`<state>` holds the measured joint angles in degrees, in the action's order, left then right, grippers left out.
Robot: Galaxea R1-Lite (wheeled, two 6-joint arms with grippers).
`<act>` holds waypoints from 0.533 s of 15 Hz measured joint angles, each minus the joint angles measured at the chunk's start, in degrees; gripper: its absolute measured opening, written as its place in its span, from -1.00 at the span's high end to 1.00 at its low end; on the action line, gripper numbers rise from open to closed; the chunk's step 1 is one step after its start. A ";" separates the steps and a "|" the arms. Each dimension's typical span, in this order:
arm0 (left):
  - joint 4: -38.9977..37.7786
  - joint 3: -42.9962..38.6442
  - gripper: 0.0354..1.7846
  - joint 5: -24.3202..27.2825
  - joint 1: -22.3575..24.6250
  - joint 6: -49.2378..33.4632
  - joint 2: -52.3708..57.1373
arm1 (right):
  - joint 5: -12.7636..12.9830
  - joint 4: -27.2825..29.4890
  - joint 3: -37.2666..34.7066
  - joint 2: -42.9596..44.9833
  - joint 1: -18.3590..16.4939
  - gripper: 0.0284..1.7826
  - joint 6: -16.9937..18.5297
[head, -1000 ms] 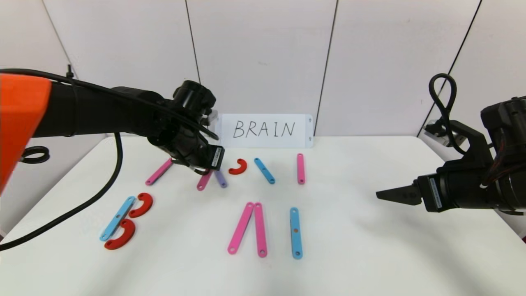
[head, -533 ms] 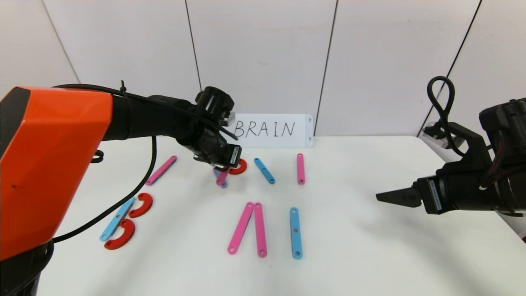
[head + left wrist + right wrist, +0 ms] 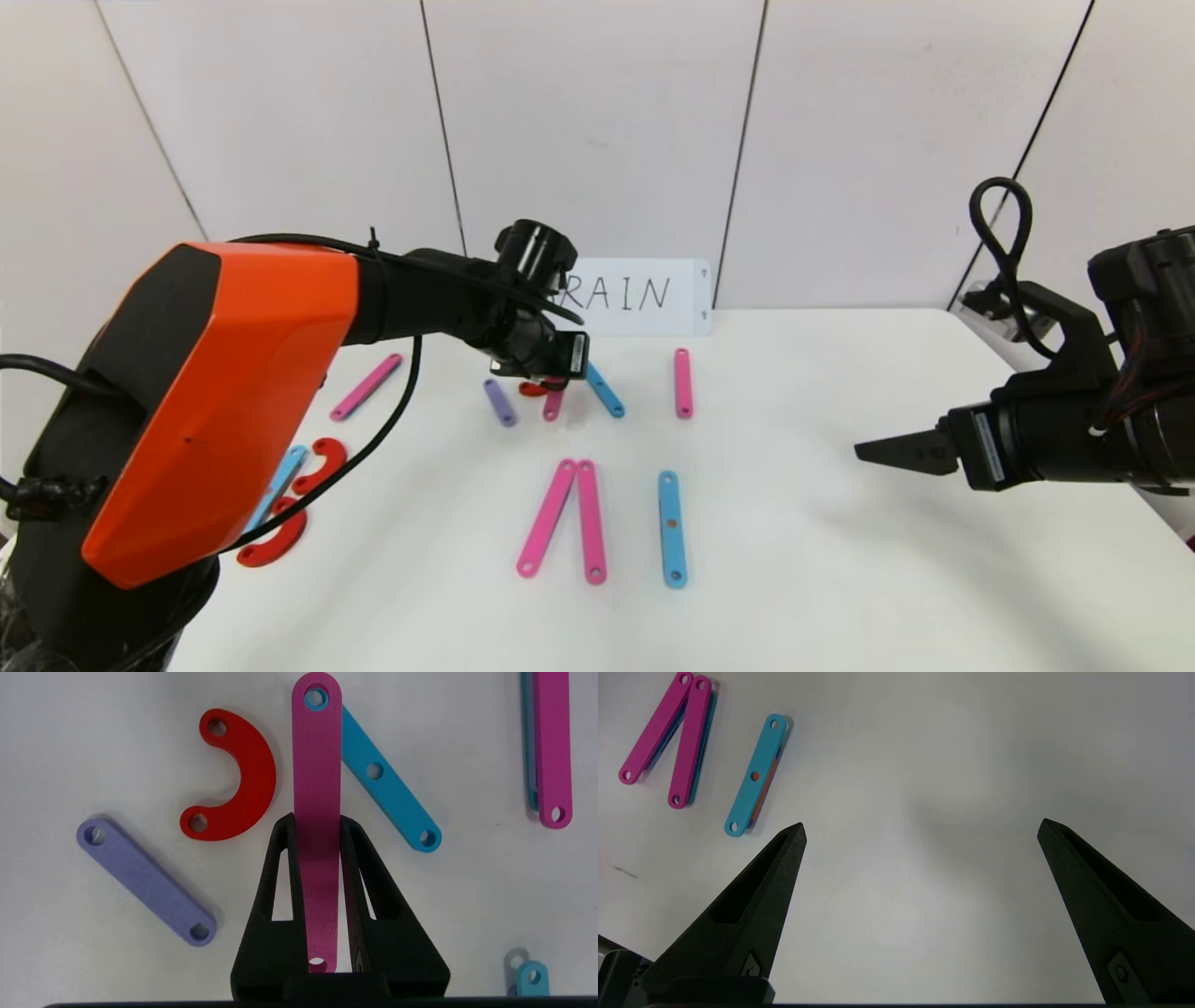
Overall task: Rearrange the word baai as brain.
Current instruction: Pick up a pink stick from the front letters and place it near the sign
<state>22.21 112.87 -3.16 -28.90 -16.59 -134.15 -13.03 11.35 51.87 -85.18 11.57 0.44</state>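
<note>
The left gripper [image 3: 316,821] pinches a pink strip [image 3: 316,788], with the red curve [image 3: 233,779] at its 9 o'clock. The right gripper [image 3: 920,828] hangs at 3 o'clock, fingers wide apart

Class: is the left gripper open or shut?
Shut. In the left wrist view, the left gripper clamps the pink strip between both fingers.

The left arm [image 3: 280,373] covers the first letter on the white card [image 3: 653,297], most of the red curve [image 3: 532,388] beyond the purple strip, and part of the blue strip [image 3: 285,471] near the surface's left edge.
</note>
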 joint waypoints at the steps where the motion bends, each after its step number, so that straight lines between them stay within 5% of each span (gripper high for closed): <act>1: -1.40 0.11 0.73 -0.65 -0.20 -0.50 -0.83 | 0.02 0.00 -0.06 0.01 0.00 -0.95 0.00; 8: -7.02 0.27 0.73 -6.73 -1.22 -0.77 -4.78 | 0.02 -0.06 -0.52 0.06 0.30 -0.95 -0.09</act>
<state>15.19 113.14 -9.89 -30.12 -17.36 -138.92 -13.01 11.29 51.35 -85.11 11.87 0.35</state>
